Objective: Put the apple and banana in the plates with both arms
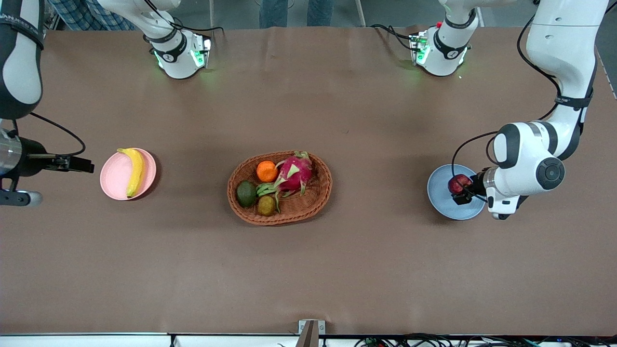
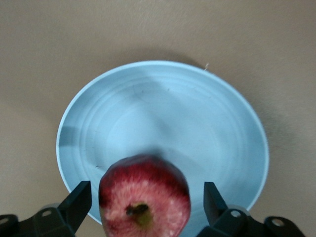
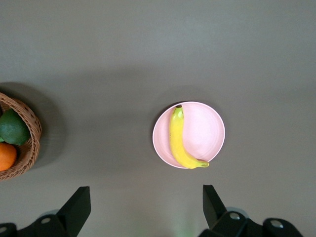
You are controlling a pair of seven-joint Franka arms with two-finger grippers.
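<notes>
Centrally, I see the wicker basket point(image 1: 279, 188); left gripper point(image 2: 145, 205) spread beside the apple point(image 2: 144, 197); right gripper point(image 3: 143, 207) open above table, banana point(image 3: 181, 139) plated.

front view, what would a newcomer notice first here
The wicker basket of fruit at the table's middle, bright dragon fruit on top. Toward the right arm's end, the banana lies on the pink plate; at the other end, the left gripper has open jaws either side of the apple over the blue plate.

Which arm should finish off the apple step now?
Left. The left gripper is open around the apple on the blue plate; the right gripper hangs open above the table beside the banana's pink plate.
</notes>
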